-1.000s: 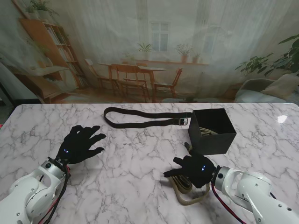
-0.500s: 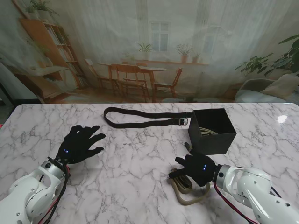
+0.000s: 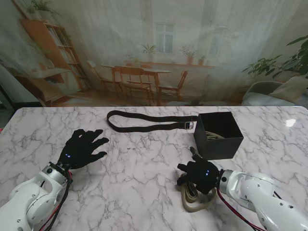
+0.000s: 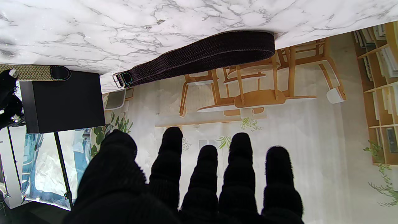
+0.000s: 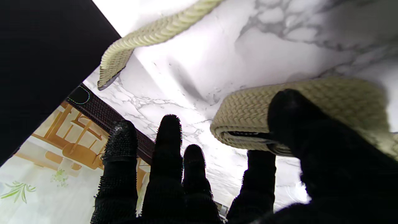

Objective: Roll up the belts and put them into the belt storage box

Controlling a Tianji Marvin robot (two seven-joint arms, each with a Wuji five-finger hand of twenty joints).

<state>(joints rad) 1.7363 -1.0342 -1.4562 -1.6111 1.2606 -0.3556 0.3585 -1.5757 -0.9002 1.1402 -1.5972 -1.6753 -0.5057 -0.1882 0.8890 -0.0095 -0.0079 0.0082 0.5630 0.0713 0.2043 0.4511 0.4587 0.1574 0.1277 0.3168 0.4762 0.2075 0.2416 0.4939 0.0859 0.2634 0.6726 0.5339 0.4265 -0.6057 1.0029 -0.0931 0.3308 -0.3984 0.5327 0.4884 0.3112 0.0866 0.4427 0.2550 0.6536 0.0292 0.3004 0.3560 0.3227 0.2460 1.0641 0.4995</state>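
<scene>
1. The belt storage box [image 3: 219, 134], black and open-topped, is seen toward the far right of the marble desk [image 3: 144, 163]; a coil of tan webbing shows against its inner wall, but how much lies inside cannot be made out.
2. A tan woven belt [image 3: 195, 202] is laid in a flattened loop near the desk's near edge, on the right; part of it is covered in the stand view by the right hand [image 3: 199, 174].
3. In the right wrist view the folded end of the tan belt [image 5: 248, 124] is shown pinched by the thumb [image 5: 295, 124], while three of the other fingers [image 5: 169, 146] are held out straight and free of it. The belt's other end [image 5: 115, 67] is seen lying just beside the box wall [image 5: 40, 62], a detail also visible from the stand.
4. A black belt [image 3: 144, 120] is stretched as a long flat loop along the desk's far edge, its buckle [image 3: 189, 125] near the box's left side; whether the two touch cannot be told.
5. The left hand [image 3: 83, 148] is held over the left part of the desk with its fingers spread wide and nothing in them; it does not rest on the marble.
6. From the left wrist the black belt [image 4: 199, 56] and the box [image 4: 62, 99] are seen whole, though the right hand is cut off at the frame's edge.
</scene>
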